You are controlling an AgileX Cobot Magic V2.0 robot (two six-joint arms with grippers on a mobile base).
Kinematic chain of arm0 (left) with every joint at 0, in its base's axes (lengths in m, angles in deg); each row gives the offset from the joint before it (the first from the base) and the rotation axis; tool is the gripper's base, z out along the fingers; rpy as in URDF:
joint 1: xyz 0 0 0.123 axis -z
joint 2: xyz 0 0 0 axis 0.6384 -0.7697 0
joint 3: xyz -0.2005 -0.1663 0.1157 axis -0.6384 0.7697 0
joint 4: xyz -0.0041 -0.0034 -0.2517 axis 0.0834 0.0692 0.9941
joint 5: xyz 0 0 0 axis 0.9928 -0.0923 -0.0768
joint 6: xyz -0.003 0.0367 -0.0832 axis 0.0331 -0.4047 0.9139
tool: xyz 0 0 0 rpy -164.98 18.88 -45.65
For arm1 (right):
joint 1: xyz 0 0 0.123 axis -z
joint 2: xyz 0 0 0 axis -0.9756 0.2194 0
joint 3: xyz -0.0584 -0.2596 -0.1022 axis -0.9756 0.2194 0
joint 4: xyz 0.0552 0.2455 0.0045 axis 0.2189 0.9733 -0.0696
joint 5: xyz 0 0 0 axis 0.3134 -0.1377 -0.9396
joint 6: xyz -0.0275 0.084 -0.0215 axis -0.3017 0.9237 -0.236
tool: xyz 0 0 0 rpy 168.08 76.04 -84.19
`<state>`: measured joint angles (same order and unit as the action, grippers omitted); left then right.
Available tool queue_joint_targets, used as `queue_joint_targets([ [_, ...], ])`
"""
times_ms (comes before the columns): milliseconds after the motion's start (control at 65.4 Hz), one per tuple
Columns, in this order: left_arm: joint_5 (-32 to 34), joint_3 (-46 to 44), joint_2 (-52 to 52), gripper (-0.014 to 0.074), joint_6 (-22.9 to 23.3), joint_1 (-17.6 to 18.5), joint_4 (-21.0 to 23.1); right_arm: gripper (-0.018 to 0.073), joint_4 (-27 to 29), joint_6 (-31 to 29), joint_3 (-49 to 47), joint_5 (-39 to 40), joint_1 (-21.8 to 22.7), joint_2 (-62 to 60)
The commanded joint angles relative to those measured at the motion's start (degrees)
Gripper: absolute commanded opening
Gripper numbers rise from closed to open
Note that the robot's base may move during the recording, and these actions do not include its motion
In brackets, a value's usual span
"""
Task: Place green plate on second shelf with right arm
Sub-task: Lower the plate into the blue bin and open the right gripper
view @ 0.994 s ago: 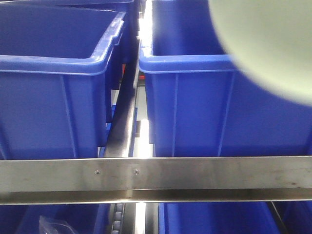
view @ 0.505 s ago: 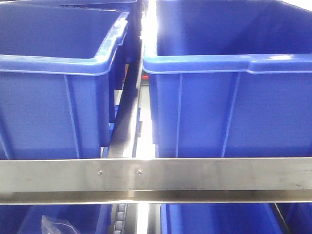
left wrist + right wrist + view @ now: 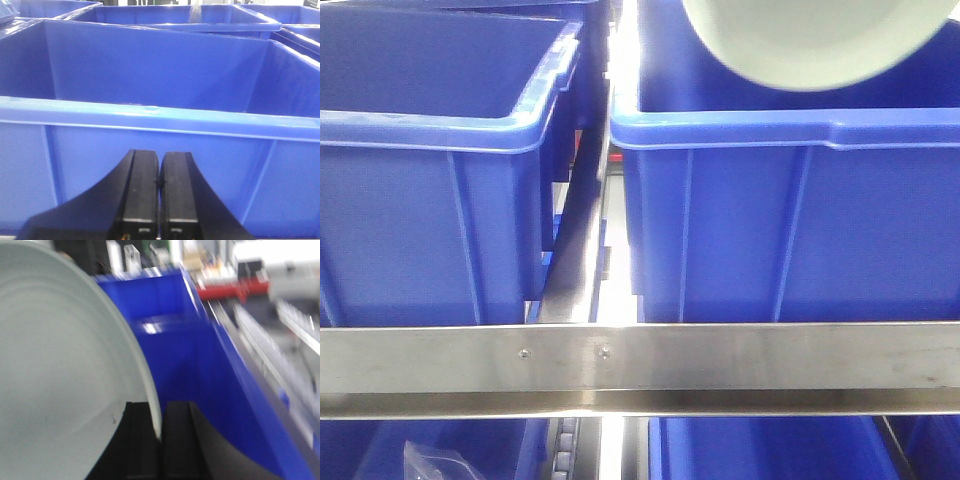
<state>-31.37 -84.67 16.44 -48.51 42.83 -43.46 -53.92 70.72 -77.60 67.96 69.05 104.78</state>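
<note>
Blue bins [image 3: 450, 200], green plate [image 3: 800, 40] unlabelled.

Left pincer [image 3: 159, 182] closed on nothing; right pincer [image 3: 161, 432] pinches a rim.

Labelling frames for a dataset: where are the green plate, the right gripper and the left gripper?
green plate [image 3: 800, 40]: front view, underside.
right gripper [image 3: 161, 440]: right wrist view, fingers pinching the plate's rim.
left gripper [image 3: 159, 182]: left wrist view, seam between fingers.
</note>
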Motion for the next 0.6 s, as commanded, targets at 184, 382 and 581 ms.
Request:
queue_joint_targets([
  [184, 5.01, 2.40, 0.84, 0.0130, 0.44, 0.01, 0.53, 0.0193, 4.75, 0.36, -7.10, -3.85, 0.37, -1.67],
  [382, 5.01, 2.40, 0.84, 0.0130, 0.44, 0.01, 0.53, 0.0482, 4.75, 0.36, -10.06, -10.00, 0.37, -1.67],
  [581, 5.01, 2.40, 0.84, 0.0130, 0.44, 0.01, 0.53, 0.0477, 4.38, 0.36, -10.06, -9.56, 0.37, -1.80],
])
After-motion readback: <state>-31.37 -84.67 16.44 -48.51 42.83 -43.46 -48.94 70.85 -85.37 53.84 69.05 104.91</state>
